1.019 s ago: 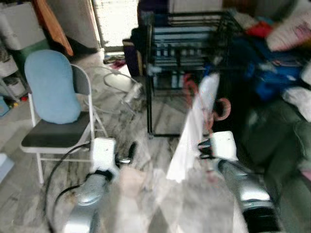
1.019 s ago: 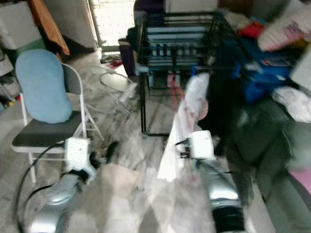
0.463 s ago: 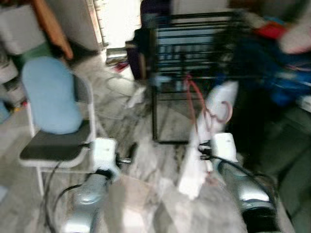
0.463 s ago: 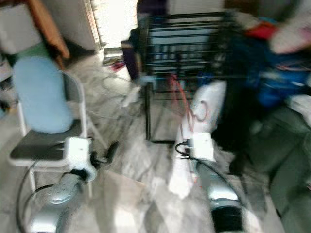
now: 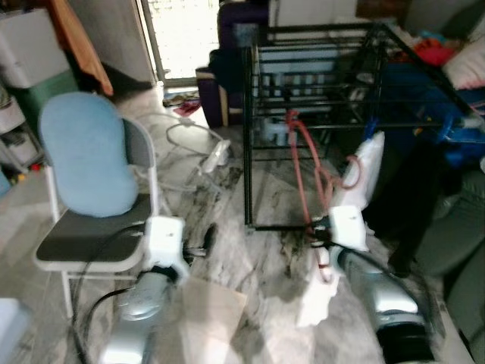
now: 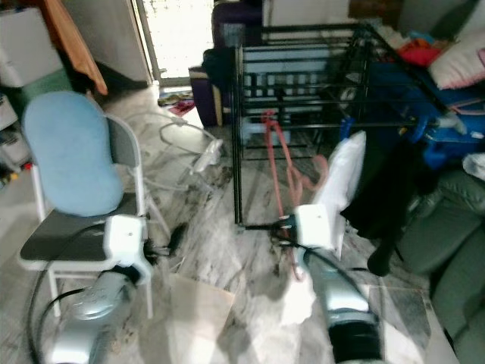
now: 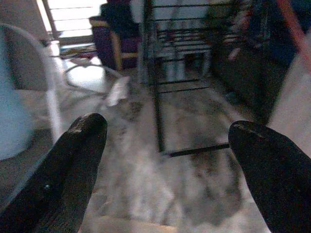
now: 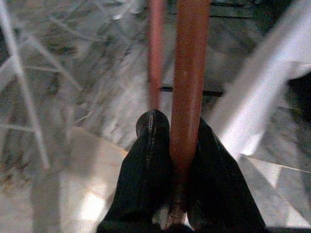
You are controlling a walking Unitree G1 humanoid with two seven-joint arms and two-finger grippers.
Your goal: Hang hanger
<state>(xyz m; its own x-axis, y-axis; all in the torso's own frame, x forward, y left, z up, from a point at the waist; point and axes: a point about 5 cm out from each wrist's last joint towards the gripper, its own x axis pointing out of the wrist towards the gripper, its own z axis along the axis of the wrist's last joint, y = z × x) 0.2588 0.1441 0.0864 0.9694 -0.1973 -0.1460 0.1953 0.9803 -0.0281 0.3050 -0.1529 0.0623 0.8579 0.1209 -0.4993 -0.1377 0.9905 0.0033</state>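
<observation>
Hanger carried to the rack, hook not yet over a bar

The thin pinkish-red hanger point(image 5: 307, 171) with a white cloth point(image 5: 356, 197) behind it stands right of centre in the left eye view, its lower length clamped between the closed black fingers point(image 8: 146, 179) of the right gripper point(image 8: 176, 204), its top reaching up against the front of the black wire drying rack point(image 5: 318, 83) in the upper middle. Whether the hook is already touching a bar cannot be told; it looks unseated, so by my reading the carry is done and the hooking and release are left. The left gripper point(image 7: 165, 155), lower left of that view, holds nothing, its fingers spread wide over the grey marbled floor point(image 5: 220, 250). A folding chair with a blue cushion point(image 5: 87, 155) stands at the left.
</observation>
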